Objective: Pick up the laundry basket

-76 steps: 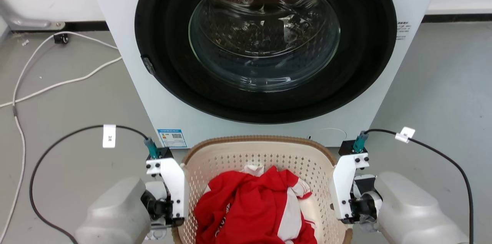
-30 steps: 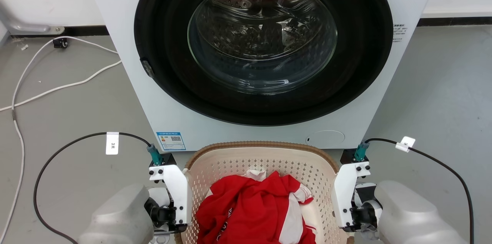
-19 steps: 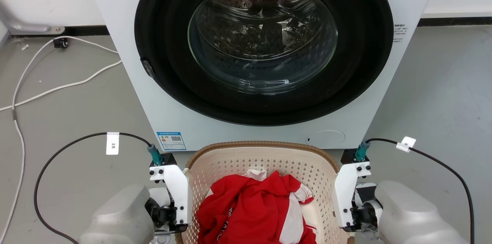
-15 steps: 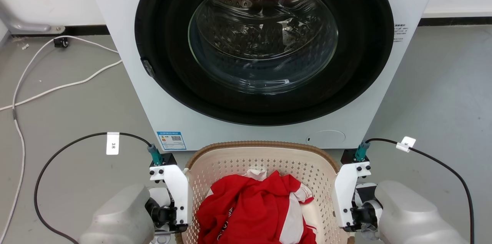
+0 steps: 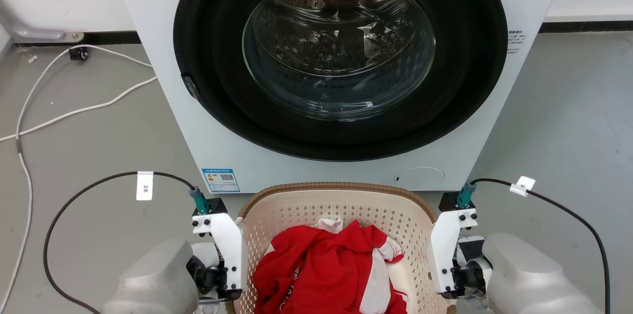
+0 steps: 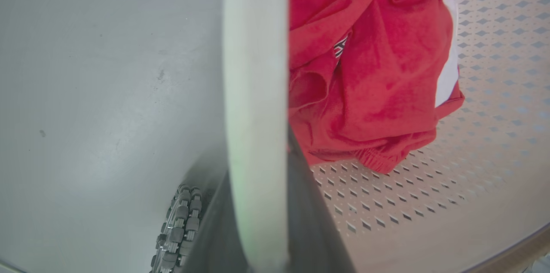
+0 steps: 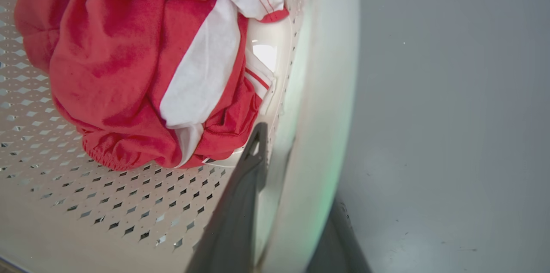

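Grey floor (image 5: 568, 106) all round, crossed at the left by loose white cables (image 5: 74, 109). Faced a white washing machine (image 5: 212, 151), round dark door (image 5: 207, 57) shut, steel drum (image 5: 336, 32) visible through the glass, small blue sticker (image 5: 221, 180) low on the front. Found the laundry basket (image 5: 296, 212) just in front of the machine, at the bottom middle of the head view, between two pale arms (image 5: 153, 279): cream, with perforated walls and a brown woven-look rim. Held red and white clothes (image 5: 326, 264), bunched in a heap inside and reaching the wall on the left side. Had the left fingers (image 6: 309, 221) closed over the basket's left side, one dark finger inside by the clothes, the other outside over the floor, a pale blurred band of plastic filling the gap between them. Had the right fingers (image 7: 240, 204) closed likewise on the right side, one inside next to the clothes, one outside. Could not tell whether the basket rested on the floor or hung clear of it. Noted black cables (image 5: 74, 200) looping out from both arms, each with a white tag.
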Available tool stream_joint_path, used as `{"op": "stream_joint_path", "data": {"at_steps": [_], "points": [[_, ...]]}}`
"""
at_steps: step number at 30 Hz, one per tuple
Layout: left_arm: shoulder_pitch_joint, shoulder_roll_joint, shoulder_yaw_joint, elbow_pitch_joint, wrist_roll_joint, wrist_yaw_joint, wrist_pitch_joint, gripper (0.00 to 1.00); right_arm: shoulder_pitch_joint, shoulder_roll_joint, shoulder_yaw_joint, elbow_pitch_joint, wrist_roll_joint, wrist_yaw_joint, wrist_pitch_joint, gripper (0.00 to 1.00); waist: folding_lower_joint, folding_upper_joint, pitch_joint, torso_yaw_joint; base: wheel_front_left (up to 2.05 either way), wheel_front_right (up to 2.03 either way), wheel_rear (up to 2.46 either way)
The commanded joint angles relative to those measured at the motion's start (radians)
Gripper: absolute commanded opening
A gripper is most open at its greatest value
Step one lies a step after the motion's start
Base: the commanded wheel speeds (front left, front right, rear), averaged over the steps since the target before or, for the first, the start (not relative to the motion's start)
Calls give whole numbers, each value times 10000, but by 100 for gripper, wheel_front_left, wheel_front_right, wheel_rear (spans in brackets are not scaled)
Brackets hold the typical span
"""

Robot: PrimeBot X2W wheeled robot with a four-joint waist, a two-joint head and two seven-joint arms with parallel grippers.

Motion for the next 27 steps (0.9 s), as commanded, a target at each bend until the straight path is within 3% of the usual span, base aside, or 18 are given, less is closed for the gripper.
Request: {"op": "stream_joint_path", "data": {"at_steps": [1,27], "points": [[36,-327,6,-223,-85,-137,-72,0,-110,369,12,-183,113,141,-22,0,0,0,-1,-3,0,0,0],[59,-307,-58,-244,-141,-137,-113,0,-128,391,274,-88,462,142,-57,0,0,0,27,-13,0,0,0]]}}
